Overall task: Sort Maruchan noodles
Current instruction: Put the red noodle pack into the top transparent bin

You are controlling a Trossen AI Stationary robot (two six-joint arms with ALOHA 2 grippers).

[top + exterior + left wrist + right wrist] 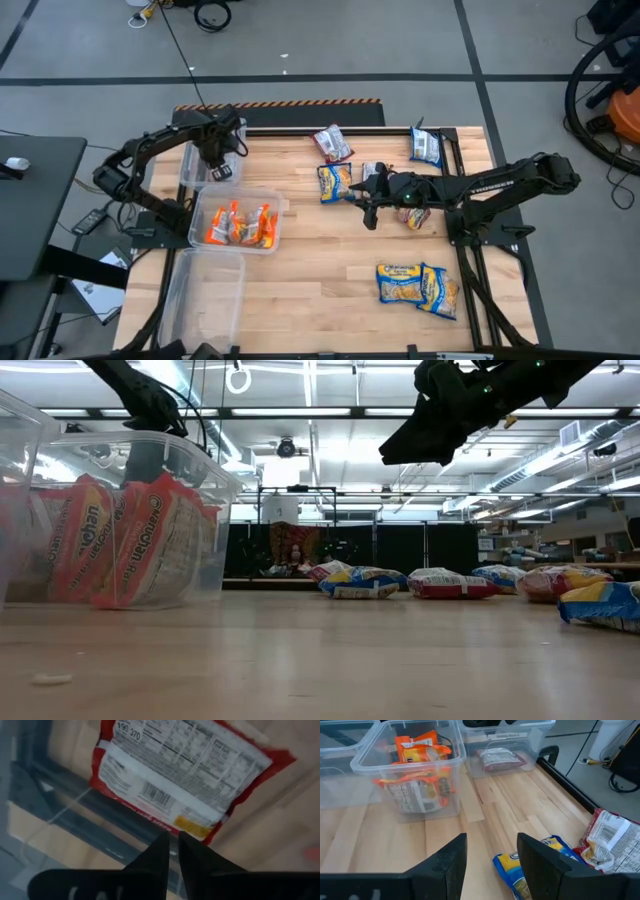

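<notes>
Sorting in progress: left gripper (221,171), fingers nearly closed and apparently empty, hovers over the red packet (185,775) lying in the far-left bin (192,165); right gripper (490,852), open and empty, holds still, tilted, with the blue-and-yellow packet (522,870) below it off to the right finger's side

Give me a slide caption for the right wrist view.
Open right gripper hovers above a blue-and-yellow packet, facing the bin of orange packets.
</notes>
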